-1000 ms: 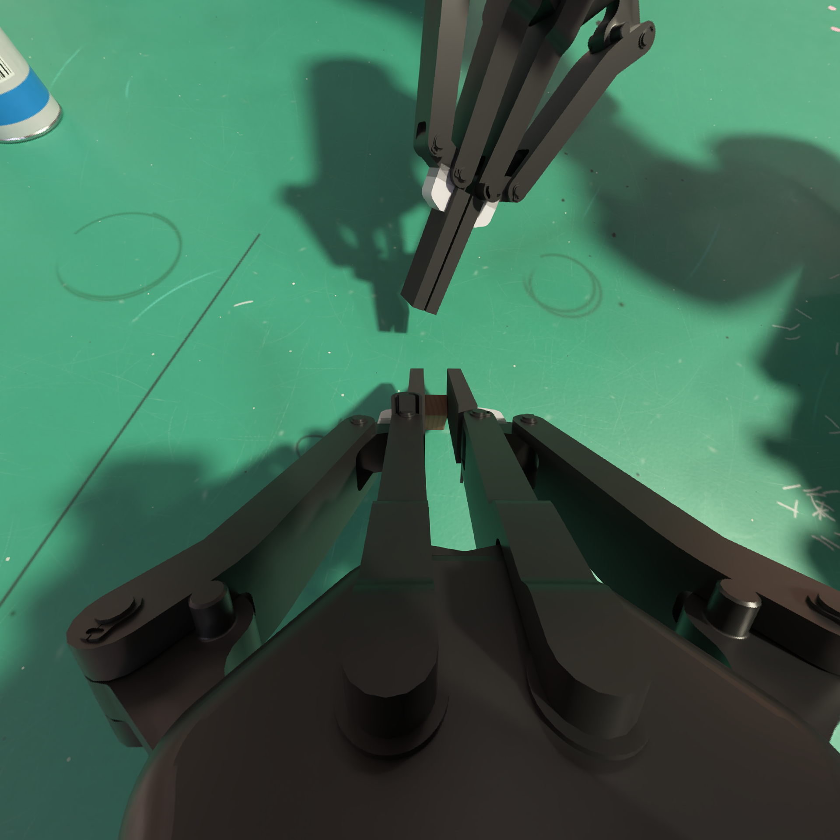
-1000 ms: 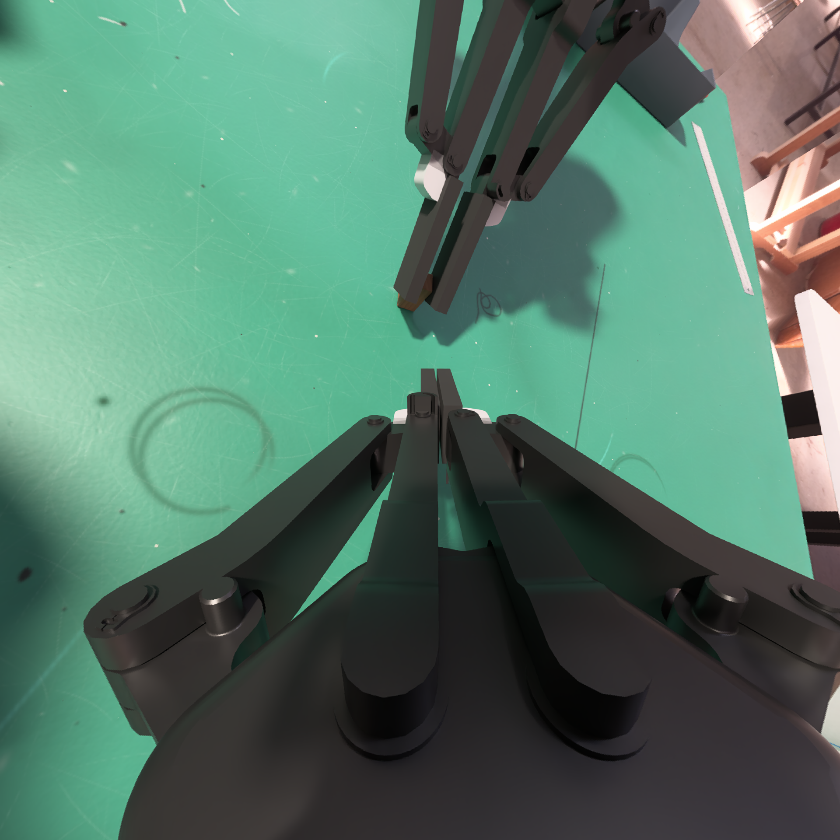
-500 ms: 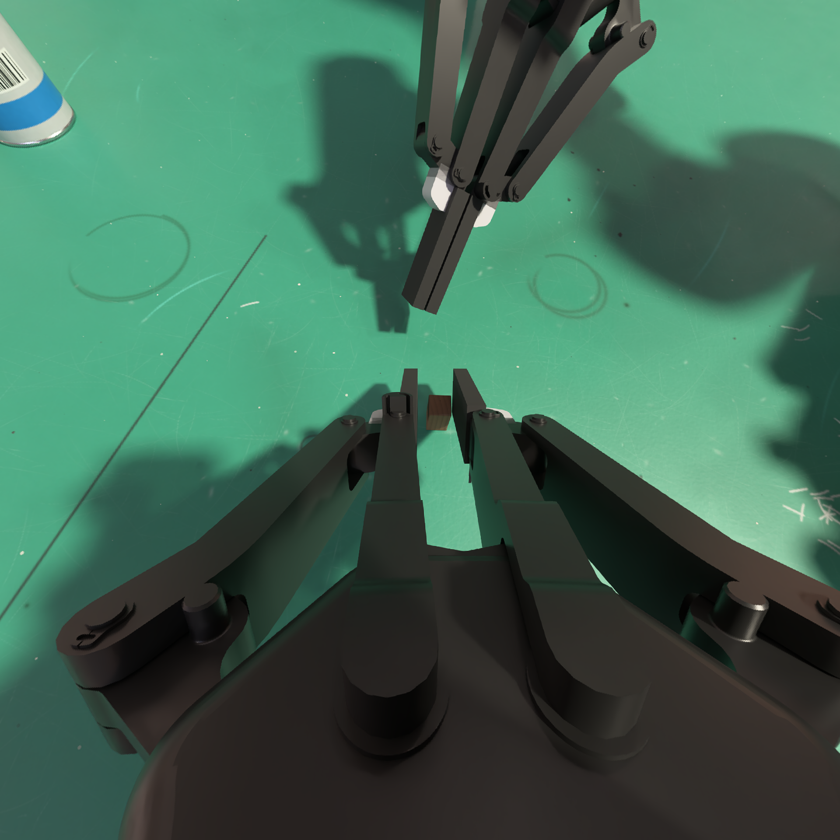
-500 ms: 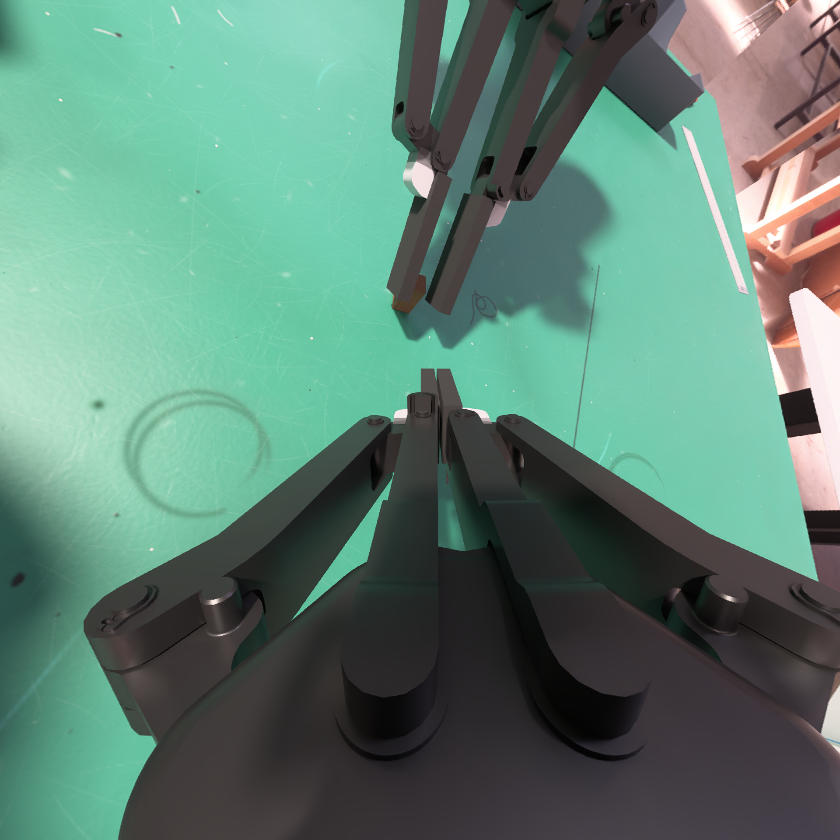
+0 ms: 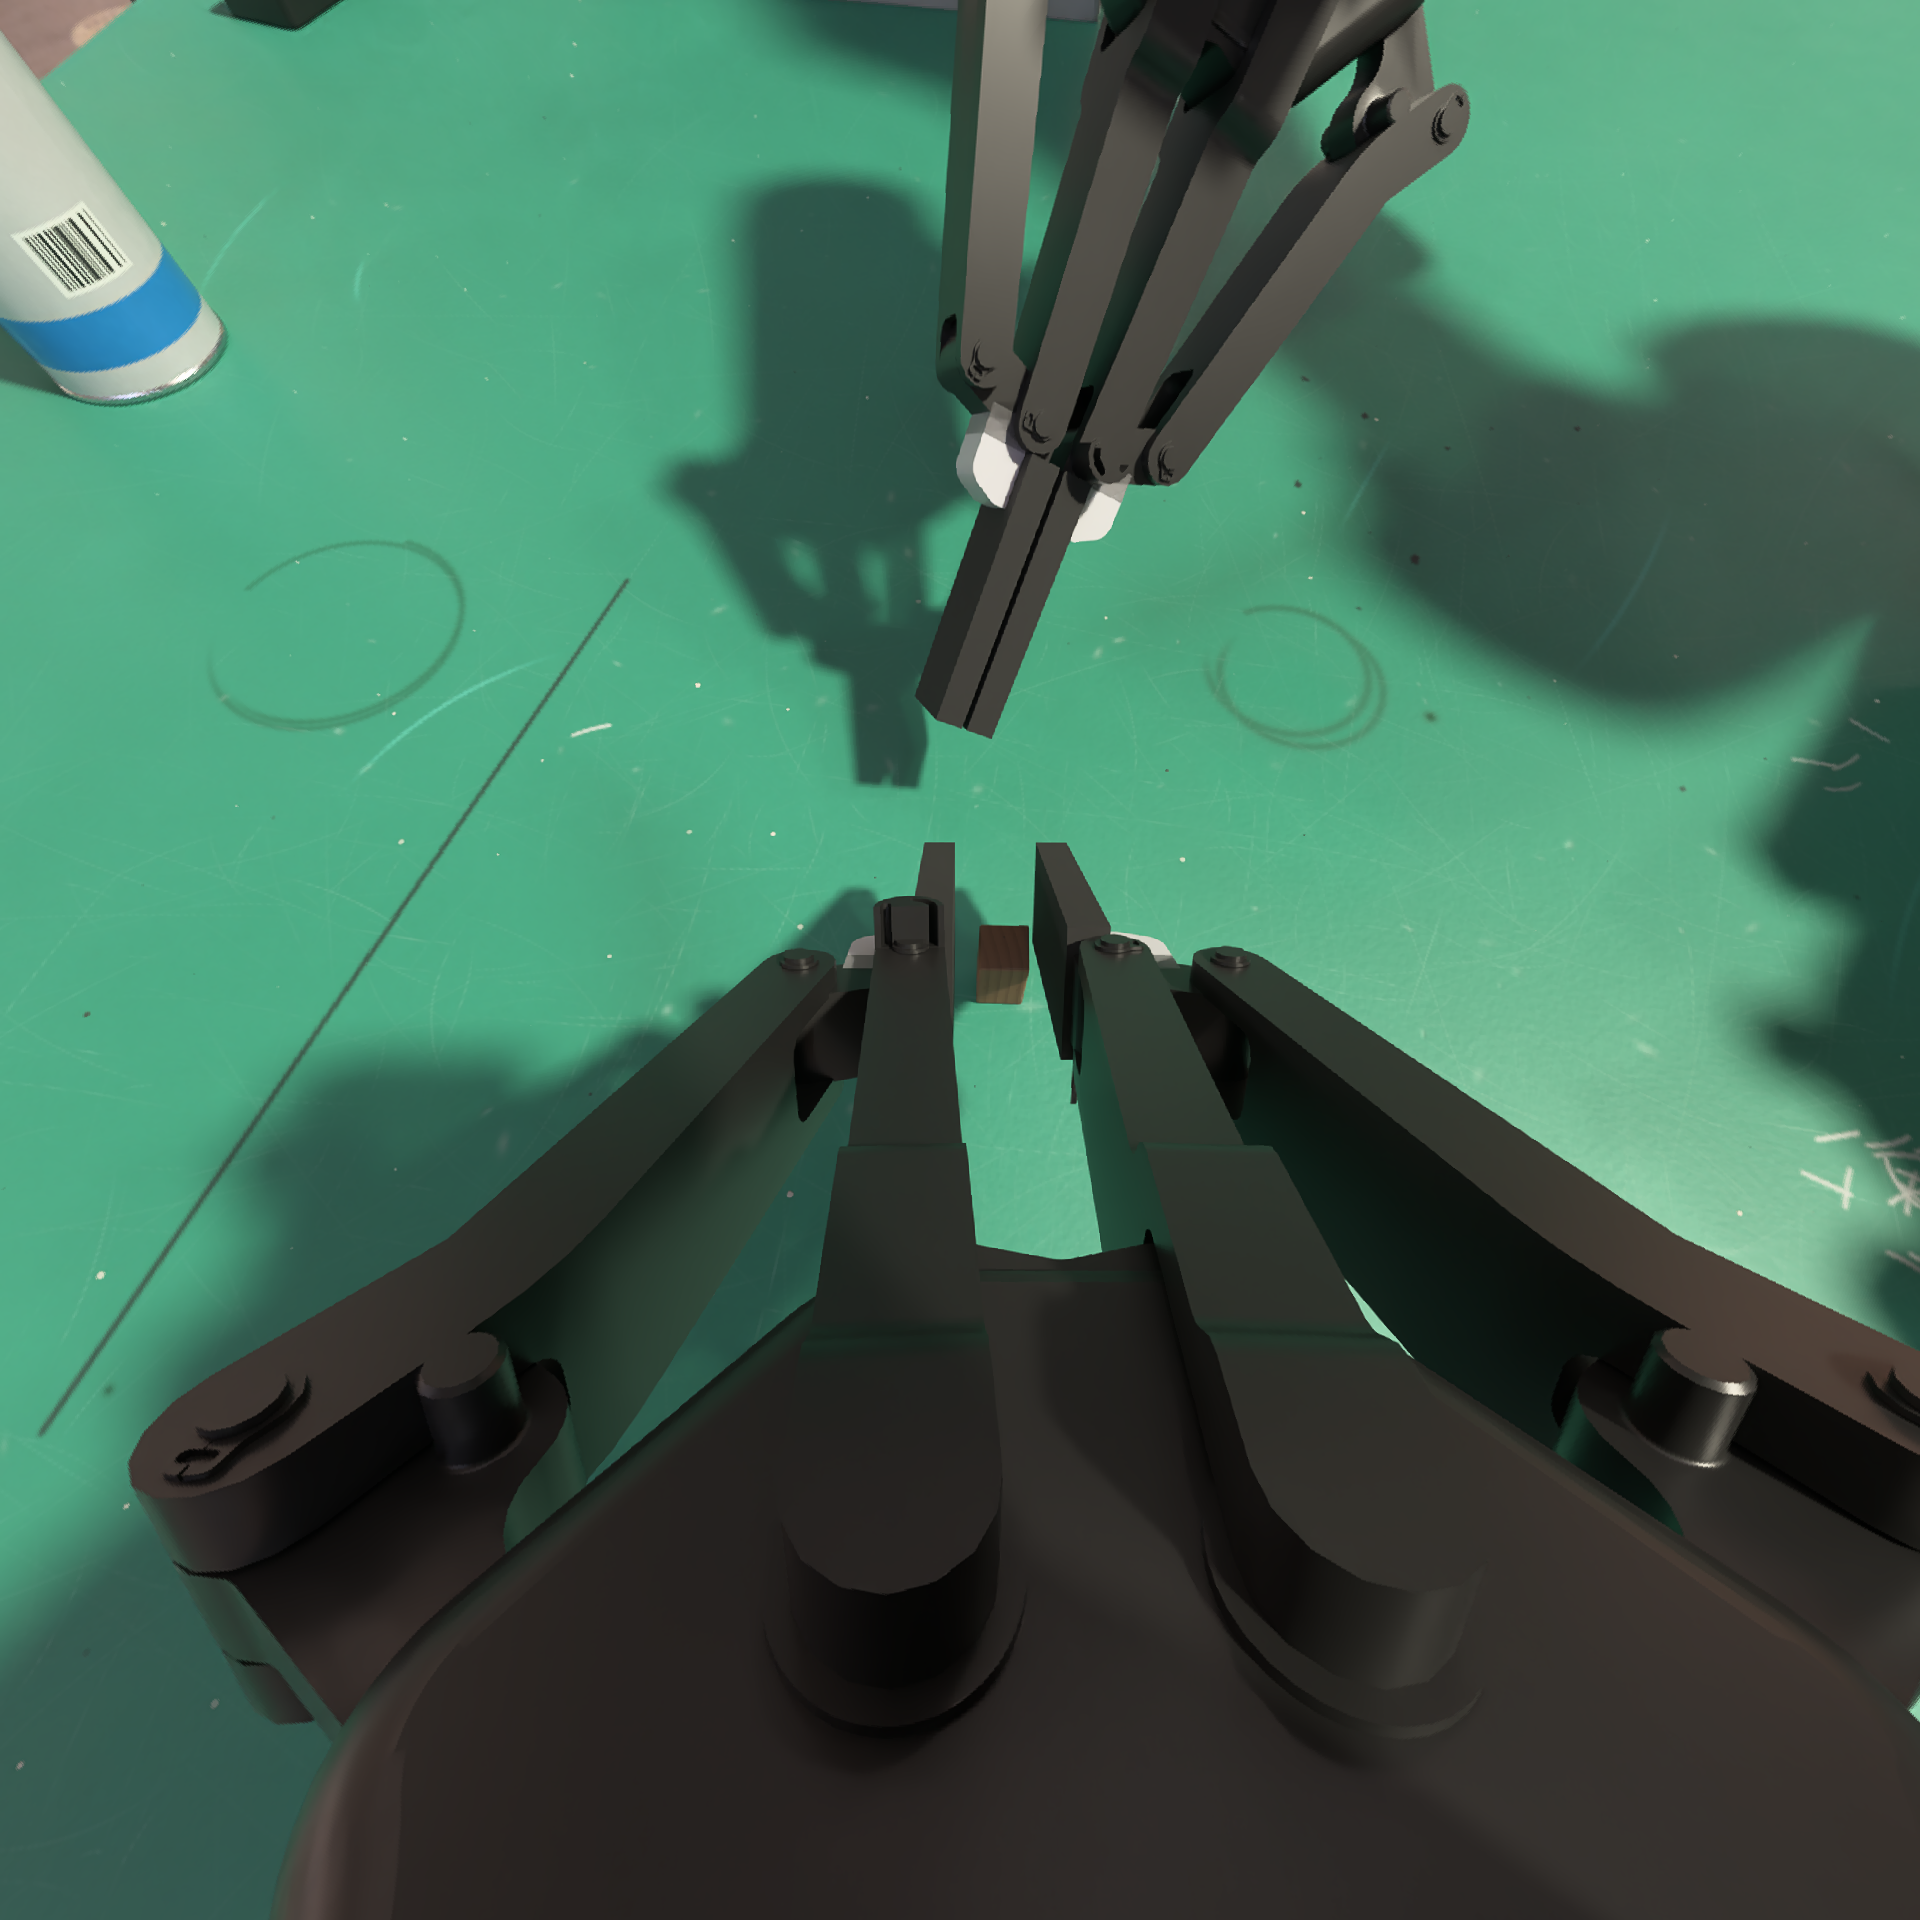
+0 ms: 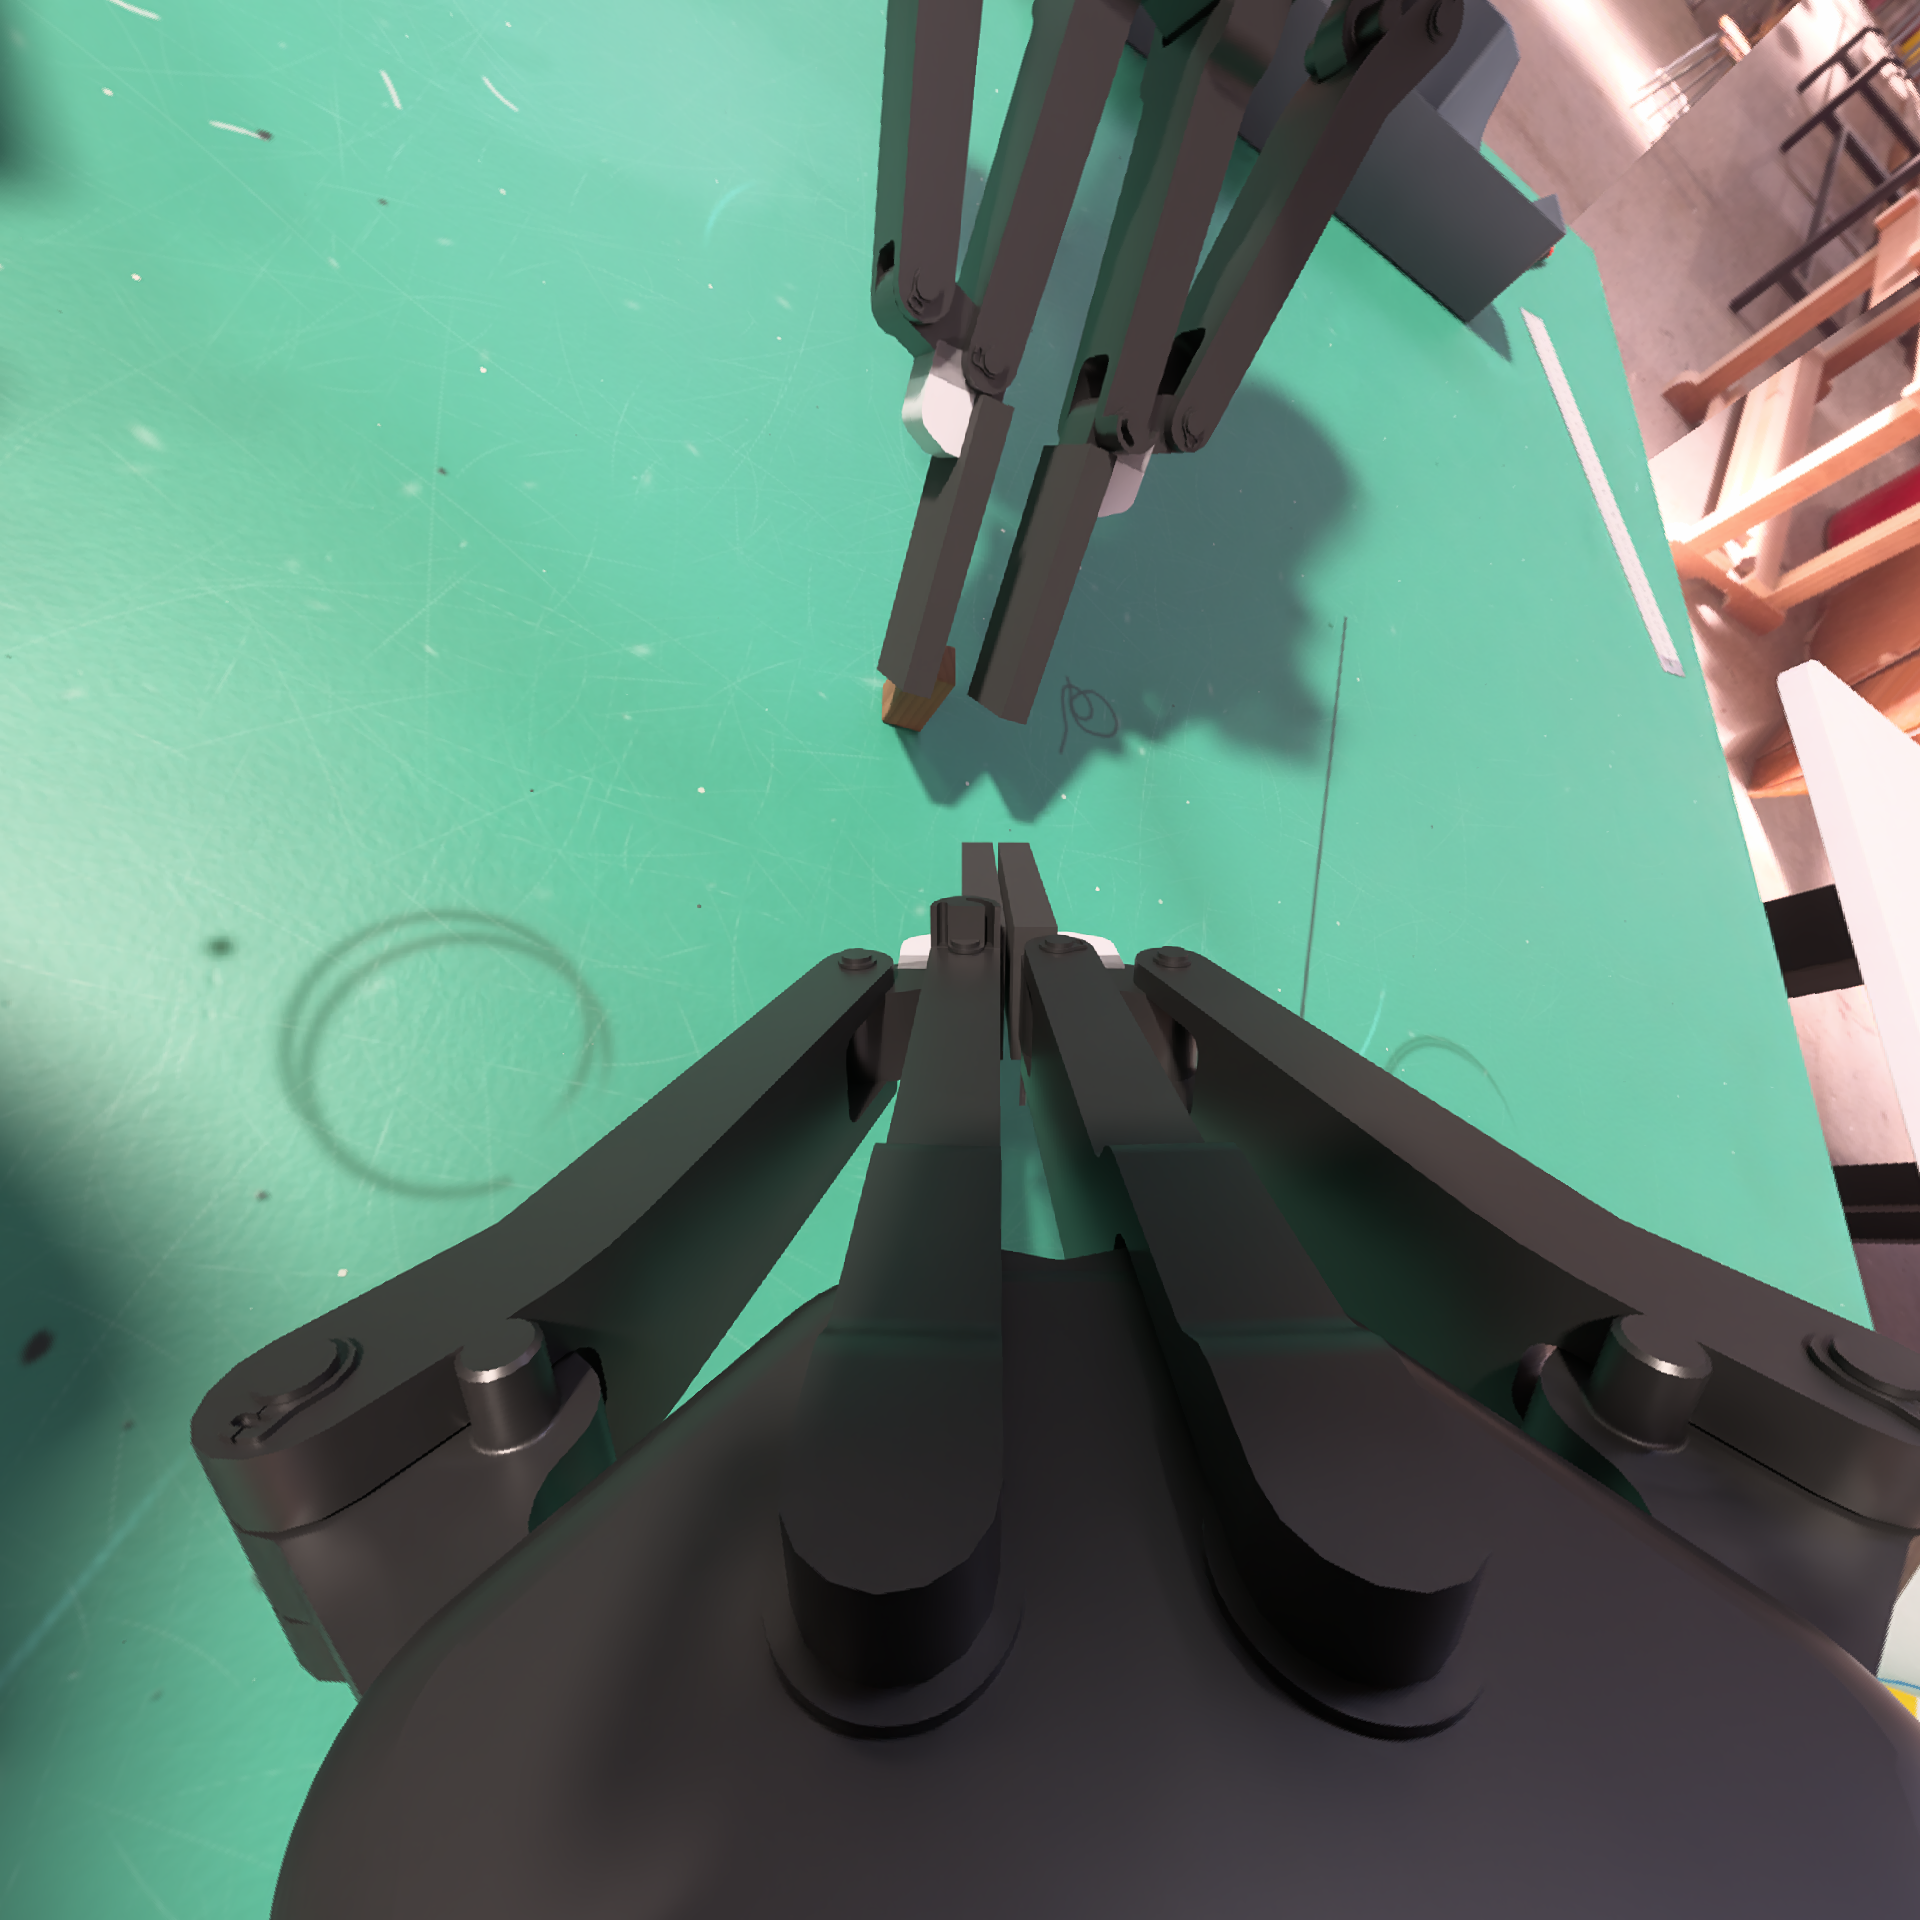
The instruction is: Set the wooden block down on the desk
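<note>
green desk (image 5: 520,935) | left gripper (image 5: 995,862) fingers apart, wooden block (image 5: 1003,964) between, contact unclear | right gripper (image 6: 995,862) fingers together

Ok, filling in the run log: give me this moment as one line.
left gripper: open | block: on desk, between fingers, unclamped | right gripper: shut, empty | spray can: standing

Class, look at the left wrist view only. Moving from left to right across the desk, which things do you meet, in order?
White and blue can → wooden block between the left gripper's open fingers.
</note>
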